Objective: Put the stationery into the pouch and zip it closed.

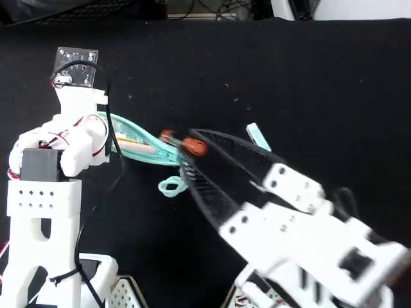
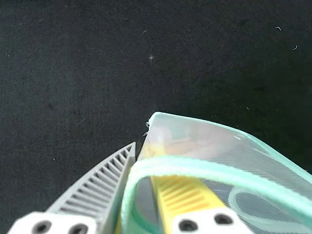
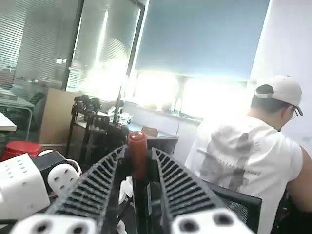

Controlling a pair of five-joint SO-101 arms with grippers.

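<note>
The left gripper (image 2: 141, 153) holds the clear pouch (image 1: 138, 142) with the green zip edge up off the black table (image 1: 308, 83). Its grey and yellow fingers (image 2: 102, 190) are pinched on the pouch's rim. Through the clear wall I can make out something pale and something yellowish inside, though not what they are. A green loop (image 1: 172, 186) hangs from the pouch's end, below the other arm.

The right gripper (image 1: 187, 153) has its black ribbed fingers (image 3: 178, 187) pressed onto a pen (image 3: 138, 146) with a red cap. The pen is well above the pouch, and none of it is inside.
</note>
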